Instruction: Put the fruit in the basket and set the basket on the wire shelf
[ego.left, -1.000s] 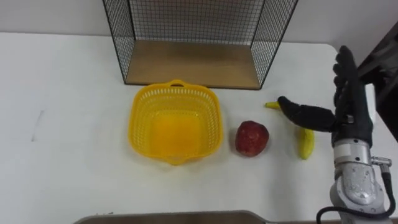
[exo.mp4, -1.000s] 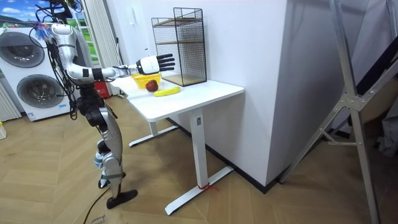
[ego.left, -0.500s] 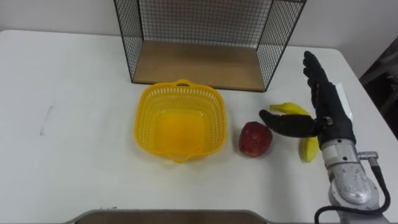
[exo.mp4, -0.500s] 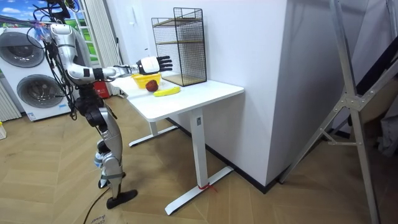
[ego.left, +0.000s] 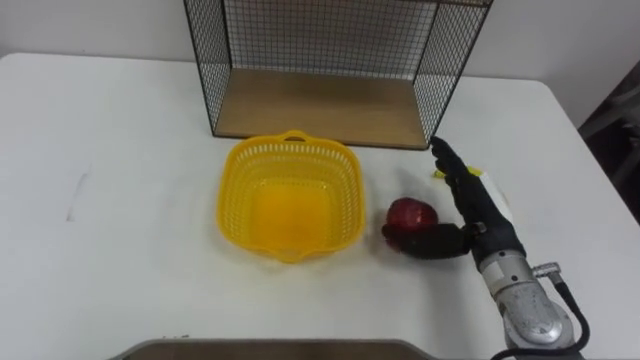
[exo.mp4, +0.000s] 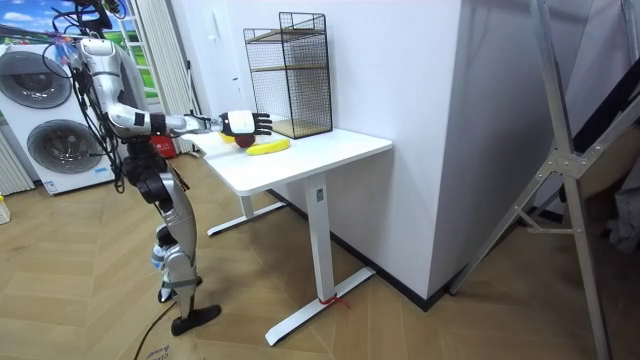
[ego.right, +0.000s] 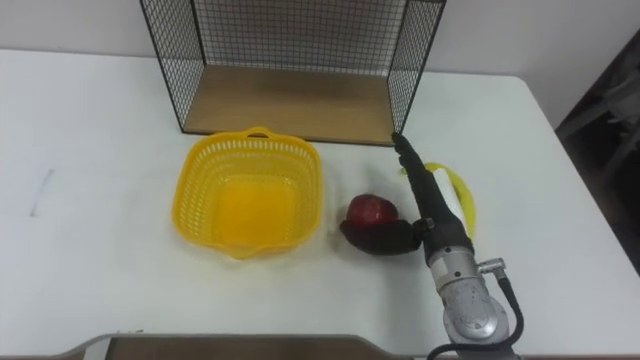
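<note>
A red apple (ego.left: 408, 213) lies on the white table (ego.left: 120, 250), just right of the empty yellow basket (ego.left: 290, 195). My right hand (ego.left: 478, 215) stands edge-on just right of the apple, open. Its fingers (ego.left: 450, 168) stretch straight toward the shelf, and its thumb (ego.left: 428, 243) reaches along the apple's near side. A yellow banana (ego.right: 458, 190) lies behind the hand, mostly hidden. The black wire shelf (ego.left: 310, 105) with a wooden floor stands right behind the basket. In the room view I stand at the table's end with the right hand (exo.mp4: 243, 123) low over the table.
The table's right edge (ego.left: 590, 170) runs close to the banana. A dark ledge (ego.left: 270, 349) lines the near edge. In the room view, the wire shelf (exo.mp4: 300, 70) has a second, upper level; washing machines (exo.mp4: 40, 120) stand behind me.
My right hand has dropped from above the banana and moved left to the apple, turning edge-on, with the thumb now along the apple's near side. The fruit and basket have not moved.
</note>
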